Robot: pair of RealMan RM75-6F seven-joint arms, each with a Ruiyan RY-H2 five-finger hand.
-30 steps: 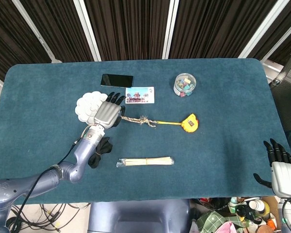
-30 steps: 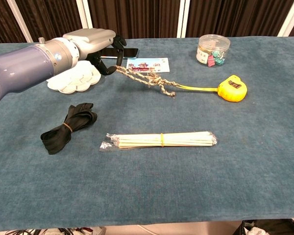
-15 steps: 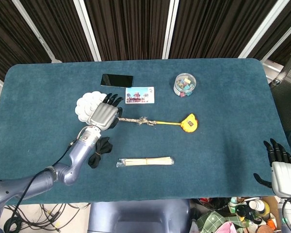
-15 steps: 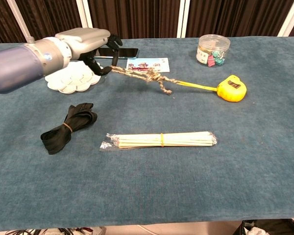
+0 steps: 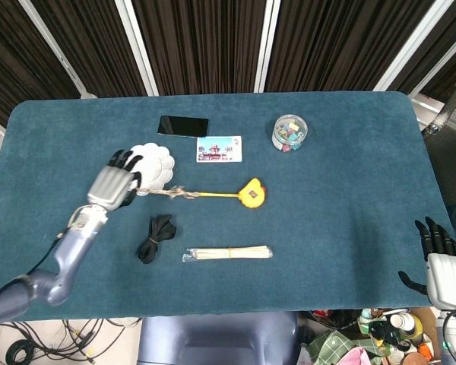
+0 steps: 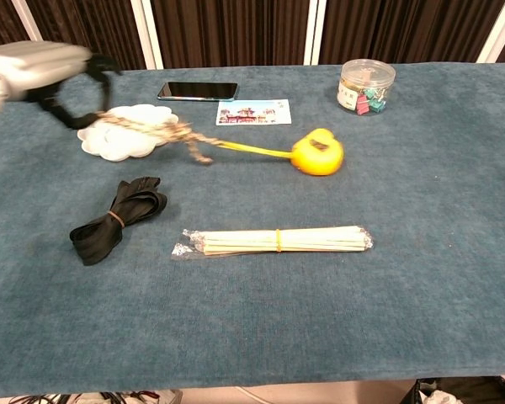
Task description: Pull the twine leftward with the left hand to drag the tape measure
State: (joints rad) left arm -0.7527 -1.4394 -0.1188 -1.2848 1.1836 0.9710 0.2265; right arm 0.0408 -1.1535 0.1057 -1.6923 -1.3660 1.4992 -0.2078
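My left hand point(image 5: 114, 185) point(image 6: 46, 74) holds one end of the brown twine point(image 5: 171, 193) point(image 6: 156, 130), which runs taut to the right over the white flower-shaped dish point(image 5: 156, 163) point(image 6: 122, 143). The twine is knotted to a yellow tape strip leading to the yellow tape measure point(image 5: 251, 194) point(image 6: 318, 154), lying near the table's middle. In the chest view the hand is blurred at the far left. My right hand point(image 5: 439, 262) hangs off the table's right front corner with fingers apart, holding nothing.
A black phone point(image 5: 183, 125), a picture card point(image 5: 219, 148) and a clear jar of clips point(image 5: 289, 131) lie toward the back. A black strap bundle point(image 5: 155, 236) and a wrapped bundle of sticks point(image 5: 228, 252) lie near the front edge.
My left hand has swept leftward past the white dish with the twine, and the tape measure has slid left across the cloth behind it. The right hand has stayed put.
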